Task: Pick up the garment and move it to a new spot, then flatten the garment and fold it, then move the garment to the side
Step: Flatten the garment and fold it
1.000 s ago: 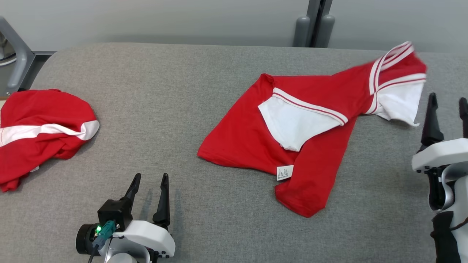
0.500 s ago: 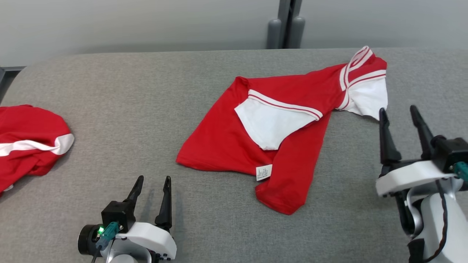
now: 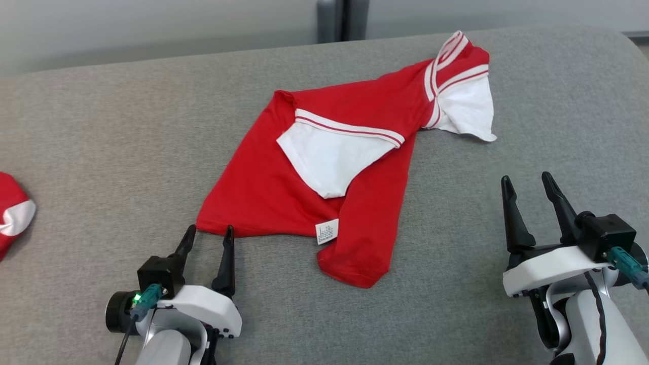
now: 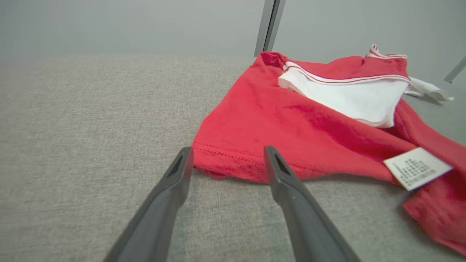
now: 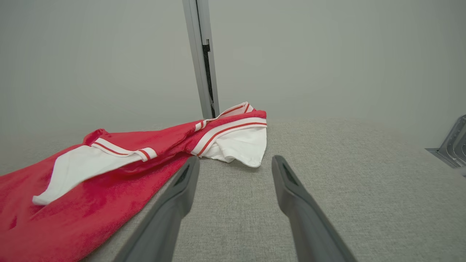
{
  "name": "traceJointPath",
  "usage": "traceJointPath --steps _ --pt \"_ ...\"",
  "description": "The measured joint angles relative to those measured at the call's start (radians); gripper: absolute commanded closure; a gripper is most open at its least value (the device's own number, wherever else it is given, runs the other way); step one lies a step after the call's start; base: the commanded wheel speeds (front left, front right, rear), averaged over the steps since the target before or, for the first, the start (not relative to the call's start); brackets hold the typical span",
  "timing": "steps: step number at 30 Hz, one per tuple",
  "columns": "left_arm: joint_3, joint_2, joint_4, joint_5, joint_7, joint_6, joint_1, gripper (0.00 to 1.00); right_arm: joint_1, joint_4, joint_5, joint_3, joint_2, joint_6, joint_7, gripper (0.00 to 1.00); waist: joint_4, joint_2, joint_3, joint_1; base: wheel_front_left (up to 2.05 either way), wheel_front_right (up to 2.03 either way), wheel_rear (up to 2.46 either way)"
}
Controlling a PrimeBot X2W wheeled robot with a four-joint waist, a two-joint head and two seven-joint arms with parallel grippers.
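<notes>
Garment (image 3: 263, 187), red with white striped sleeves, crumpled flat.

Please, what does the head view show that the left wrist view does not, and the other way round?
Head view adds: the open right claw, apart from the garment, and a second crumpled red and white cloth at the left edge.
Left wrist view adds: the dotted stitching line along the hem, seen from close.
Both share: the red garment with white striped trim, its white printed label, the grey fabric surface, and the open left claw at the garment's near corner.
</notes>
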Motion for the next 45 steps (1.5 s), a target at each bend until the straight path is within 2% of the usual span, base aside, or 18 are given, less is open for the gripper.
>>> traceJointPath --steps 13,14,15,16,23,28,31,35,38,40,41,42,45 --pt "0.063 0.001 0.11 0.006 0.0 0.013 -0.082 0.0 -0.009 -0.017 0.029 0.01 0.004 0.0 0.0 0.0 -0.061 0.0 0.061 0.0 0.0 0.0 0.0" --pt "0.062 0.001 0.116 0.005 -0.001 0.013 -0.084 0.34 -0.009 -0.016 0.031 0.01 0.004 0.0 0.0 0.0 -0.06 0.0001 0.062 0.0 0.0 0.0 0.0" --pt "0.06 0.001 0.124 0.004 -0.002 0.01 -0.088 0.76 -0.009 -0.016 0.033 0.011 0.004 0.0 0.0 0.0 -0.059 0.0001 0.062 0.0 0.0 0.0 0.0" --pt "0.056 0.001 0.135 0.004 -0.002 0.008 -0.092 1.0 -0.009 -0.015 0.033 0.01 0.004 0.0 0.0 0.0 -0.058 0.0001 0.062 0.0 0.0 0.0 0.0" --pt "0.035 0.002 0.17 -0.013 -0.002 -0.036 -0.115 1.0 -0.009 -0.003 0.054 0.004 0.005 0.0 0.0 0.0 -0.047 0.0 0.056 0.0 0.0 0.0 0.0" --pt "0.085 0.008 0.113 0.024 0.0 -0.036 -0.15 1.0 -0.008 0.001 0.063 0.0 0.005 0.0 0.0 0.0 -0.038 0.0 0.047 0.0 0.0 0.0 0.0" --pt "0.119 0.054 0.086 0.054 0.0 -0.038 -0.2 1.0 -0.008 0.002 0.07 0.003 0.005 0.0 0.0 0.0 -0.038 0.0 0.046 0.0 0.0 0.0 0.0" --pt "0.143 0.15 0.081 0.11 0.0 -0.051 -0.306 1.0 -0.008 0.002 0.08 0.011 0.005 0.0 0.0 0.0 -0.044 0.0 0.053 0.0 0.0 0.0 0.0" --pt "0.142 0.218 0.105 0.157 0.0 -0.054 -0.394 1.0 -0.009 0.004 0.089 0.02 0.005 0.0 0.0 0.0 -0.053 0.0 0.061 0.0 0.0 0.0 0.0" --pt "0.141 0.245 0.139 0.171 0.0 -0.055 -0.439 1.0 -0.009 0.009 0.093 0.027 0.005 0.0 0.0 0.0 -0.062 0.0 0.066 0.0 0.0 0.0 0.0" --pt "0.142 0.252 0.159 0.174 0.0 -0.055 -0.459 0.61 -0.009 0.012 0.096 0.029 0.005 0.0 0.0 0.0 -0.067 0.0 0.069 0.0 0.0 0.0 0.0" --pt "0.145 0.254 0.187 0.172 0.0 -0.055 -0.477 0.0 -0.01 0.015 0.099 0.031 0.005 0.0 0.0 0.0 -0.072 0.0 0.072 0.0 0.0 0.0 0.0" --pt "0.157 0.24 0.267 0.158 0.0 -0.05 -0.501 0.0 -0.011 0.025 0.107 0.035 0.005 0.0 0.0 0.0 -0.084 0.0001 0.077 0.0 0.0 0.0 0.0"
